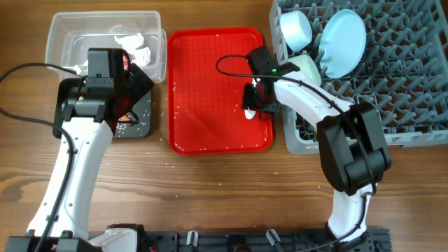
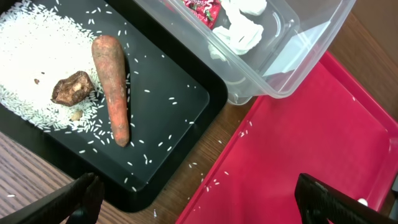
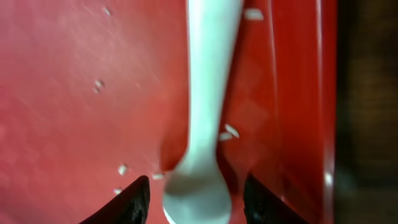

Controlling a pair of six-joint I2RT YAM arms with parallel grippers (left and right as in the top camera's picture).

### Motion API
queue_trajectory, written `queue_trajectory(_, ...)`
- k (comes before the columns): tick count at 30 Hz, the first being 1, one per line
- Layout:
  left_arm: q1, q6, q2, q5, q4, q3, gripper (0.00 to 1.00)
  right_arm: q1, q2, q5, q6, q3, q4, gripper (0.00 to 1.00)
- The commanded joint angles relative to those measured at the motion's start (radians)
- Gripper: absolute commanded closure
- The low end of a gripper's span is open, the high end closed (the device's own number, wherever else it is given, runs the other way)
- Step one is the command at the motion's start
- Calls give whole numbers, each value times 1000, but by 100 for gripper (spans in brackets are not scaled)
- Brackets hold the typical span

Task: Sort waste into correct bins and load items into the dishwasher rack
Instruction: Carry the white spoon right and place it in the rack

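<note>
Arms of a robot reach over a wooden surface [image 1: 210, 196]. We see the white plastic spoon [image 3: 202, 112] lying near the right edge of the red tray [image 1: 210, 91]. The right jaws stand spread, one on either side of the spoon's bowl, not gripping it. The left jaws hang wide apart and empty above the black tub [image 2: 168, 106], which holds loose white rice [image 2: 37, 56], a carrot [image 2: 112, 87] and a brown lump [image 2: 71, 87]. The clear tub [image 2: 292, 56] holds tissue [image 2: 242, 31] and a wrapper [image 2: 202, 9]. A pale blue plate [image 1: 343, 42] and a pale blue bowl [image 1: 295, 29] stand in the grey rack [image 1: 406, 105].
</note>
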Motion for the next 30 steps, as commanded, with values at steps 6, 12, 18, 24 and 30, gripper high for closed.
queue_trajectory(6, -4, 5, -5, 5, 0, 13, 0, 3, 25, -25, -21, -85, 41, 68)
queue_trajectory(12, -4, 5, -5, 5, 0, 13, 0, 2, 25, -25, -24, -85, 25, 78)
queue_trajectory(18, -4, 5, -5, 5, 0, 13, 0, 2, 25, -23, -48, -85, 20, 96)
queue_trajectory(24, -4, 5, -5, 5, 0, 13, 0, 2, 4, 5, -86, -66, -4, 96)
queue_trajectory(30, -4, 5, -5, 5, 0, 13, 0, -12, -255, 6, -122, 30, -112, 96)
